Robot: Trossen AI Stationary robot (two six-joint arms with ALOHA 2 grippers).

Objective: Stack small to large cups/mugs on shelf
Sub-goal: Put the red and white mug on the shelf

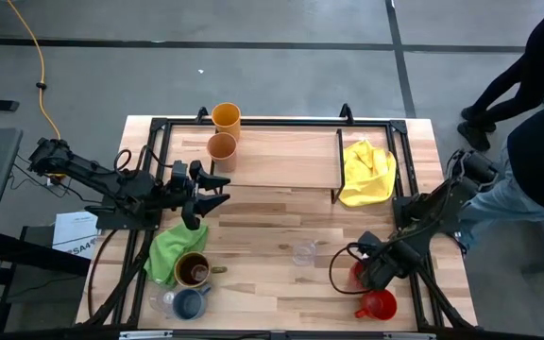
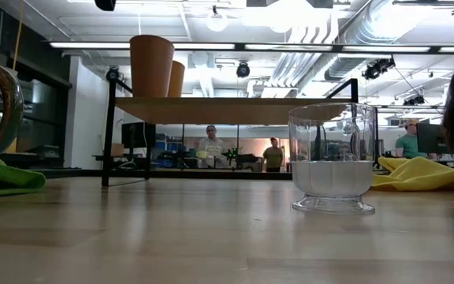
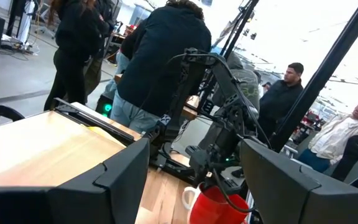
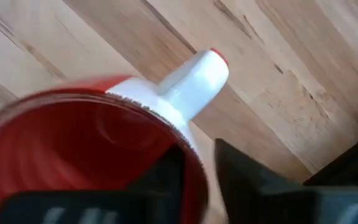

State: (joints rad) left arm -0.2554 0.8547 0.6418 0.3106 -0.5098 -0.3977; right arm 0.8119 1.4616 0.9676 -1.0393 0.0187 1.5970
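Two orange cups (image 1: pixel 224 132) stand on the shelf (image 1: pixel 281 159); right gripper (image 1: pixel 366 271) is closing on a red mug's (image 4: pixel 92 155) rim, left gripper (image 1: pixel 217 187) spread wide.

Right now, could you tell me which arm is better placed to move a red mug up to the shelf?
The right. Its hand is already over a red mug with a finger inside the rim, the second red mug close by. The left hand hangs open by the shelf, far from both.

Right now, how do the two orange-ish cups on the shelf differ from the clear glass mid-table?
The two cups stand on the shelf; the clear glass stands on the table. The cups are opaque orange-tan with plain tapered walls; the glass is see-through, faceted and footed. All stand upright, with no gripper on them.
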